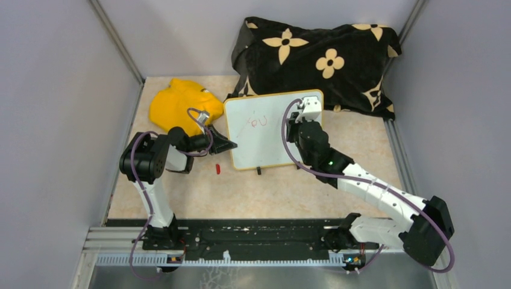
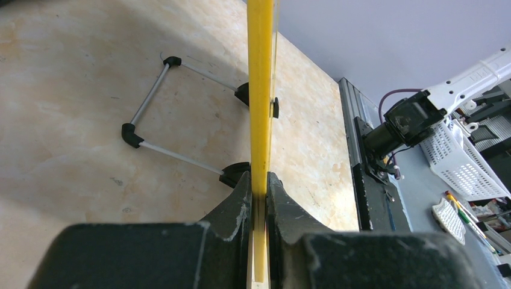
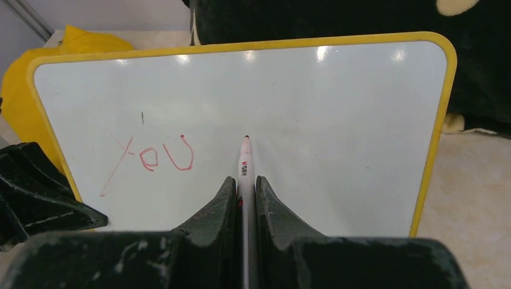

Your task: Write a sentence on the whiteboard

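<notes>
Top view: the whiteboard (image 1: 268,141) sits mid-counter (image 1: 271,192), just right of a yellow cloth (image 1: 178,105) and near a black flowered blanket (image 1: 319,54), with the sentence (image 1: 258,122) begun in red on its left half, the left gripper (image 1: 226,144) at its left edge, the right gripper (image 1: 299,120) over its right half, and a red cap (image 1: 218,169) near its near-left corner. Left wrist: jaws clamped on the board's yellow rim, its wire stand (image 2: 150,126) on the left. Right wrist: jaws clamped on a white marker (image 3: 245,162), tip just right of red "You"; touching or not, cannot tell.
</notes>
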